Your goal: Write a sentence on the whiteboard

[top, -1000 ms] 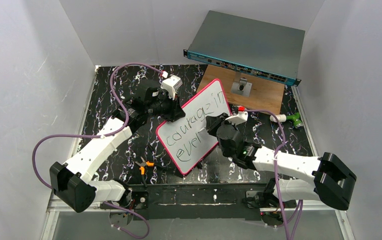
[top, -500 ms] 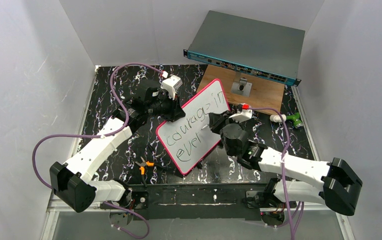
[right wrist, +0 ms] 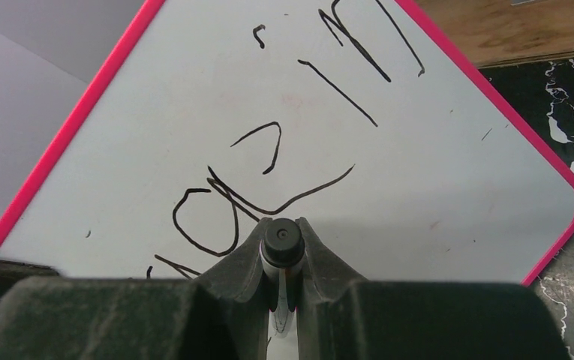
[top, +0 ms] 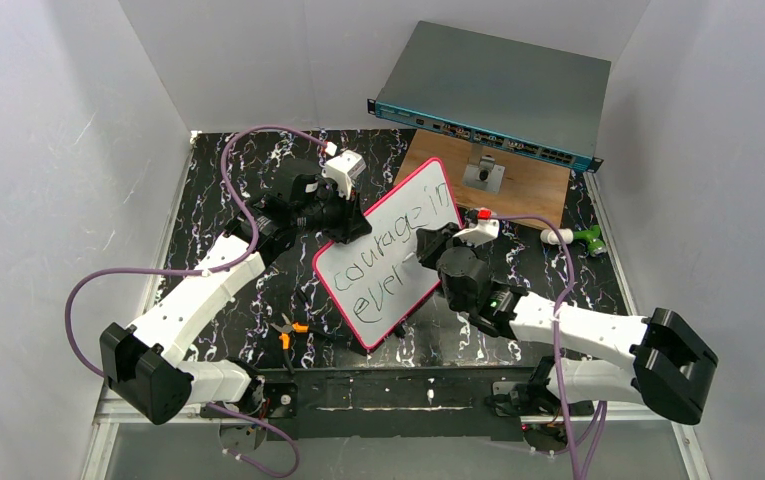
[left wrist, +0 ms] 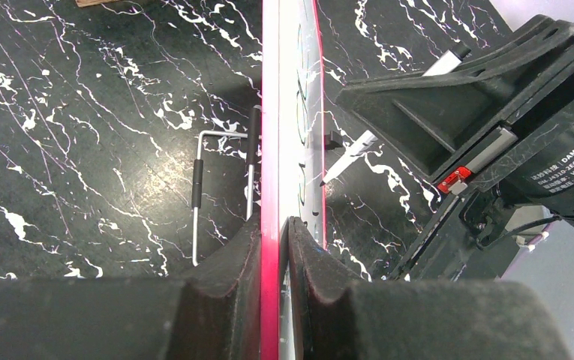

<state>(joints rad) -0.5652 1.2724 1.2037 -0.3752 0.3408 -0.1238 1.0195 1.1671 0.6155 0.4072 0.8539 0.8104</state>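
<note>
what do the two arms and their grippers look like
The left arm and right arm share white link shells and bulky black joint housings; a purple cable runs along each. The left gripper and right gripper are black with matte wedge fingers. A motor label on the right arm reads DAMIAO.

Table (top: 228, 190): black top, white-veined marble pattern.
Near edge: orange-handled pliers (top: 288, 330).
Middle: bent hex key (left wrist: 197, 187).
Far right: wooden board (top: 528, 195); green-and-white tool (top: 580, 237) nearby.
</note>
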